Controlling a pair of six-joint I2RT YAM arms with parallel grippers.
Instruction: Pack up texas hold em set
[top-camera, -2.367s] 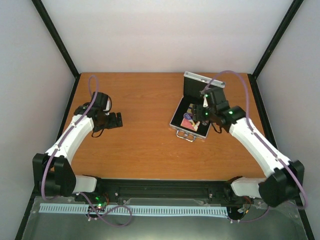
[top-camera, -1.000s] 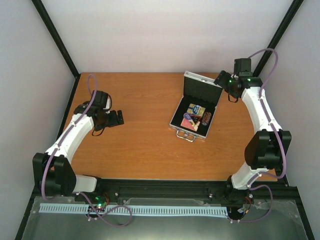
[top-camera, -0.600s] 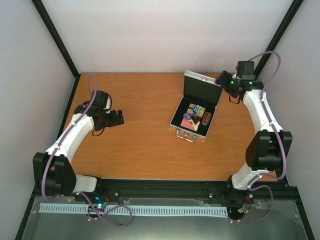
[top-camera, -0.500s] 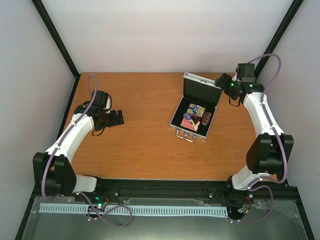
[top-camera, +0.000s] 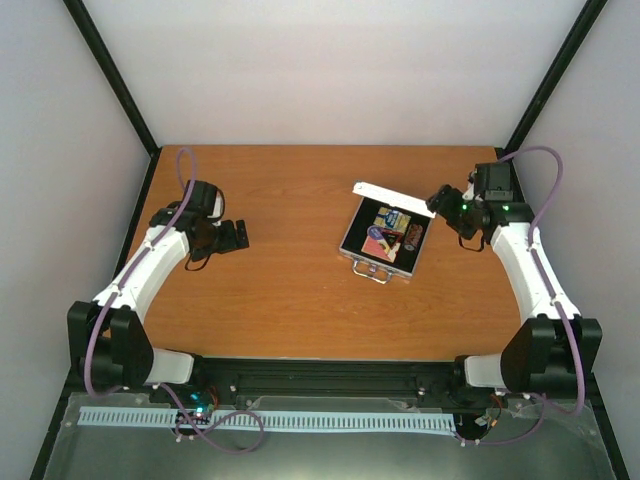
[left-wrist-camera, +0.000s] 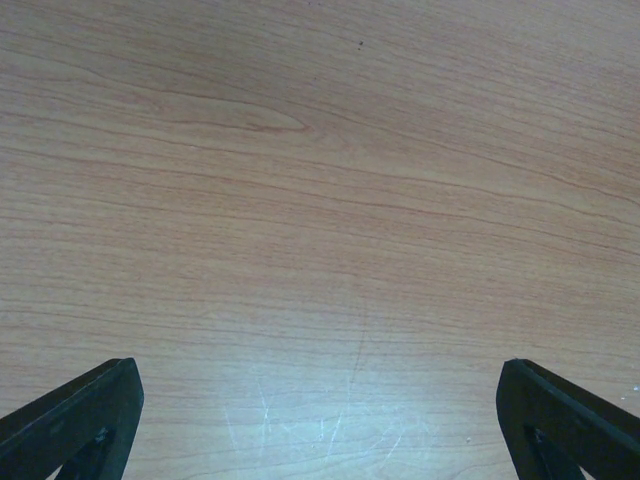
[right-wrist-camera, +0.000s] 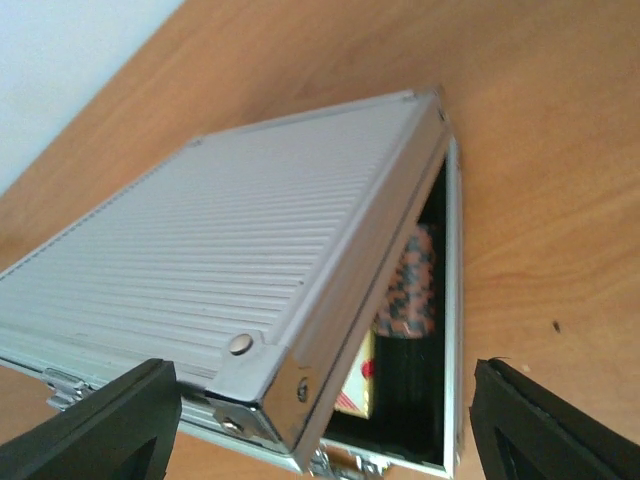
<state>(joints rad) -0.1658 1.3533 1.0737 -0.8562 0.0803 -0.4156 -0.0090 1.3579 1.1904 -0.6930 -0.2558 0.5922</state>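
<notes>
The small silver case (top-camera: 352, 242) lies open right of centre, handle (top-camera: 370, 270) toward me. Its lid (top-camera: 392, 198) tilts forward, half shut over the tray. Inside I see a blue-gold deck (top-camera: 394, 219), a blue chip (top-camera: 377, 240) and a dark cylinder (top-camera: 412, 236). My right gripper (top-camera: 438, 203) is open, right behind the lid's far right corner. The right wrist view shows the ribbed lid (right-wrist-camera: 220, 260), the chip stack (right-wrist-camera: 412, 285) and a red-and-cream deck (right-wrist-camera: 362, 385) between the open fingers (right-wrist-camera: 110, 420). My left gripper (top-camera: 236, 235) is open and empty over bare wood (left-wrist-camera: 320, 200).
The wooden table (top-camera: 280, 290) ends at black frame posts and white walls on three sides. The case sits near the right arm; the left arm rests far left. The black rail (top-camera: 320, 375) runs along the near edge.
My right arm swung from over the case out to the right. The lid has tipped forward from upright to half shut. The left arm has not moved.
</notes>
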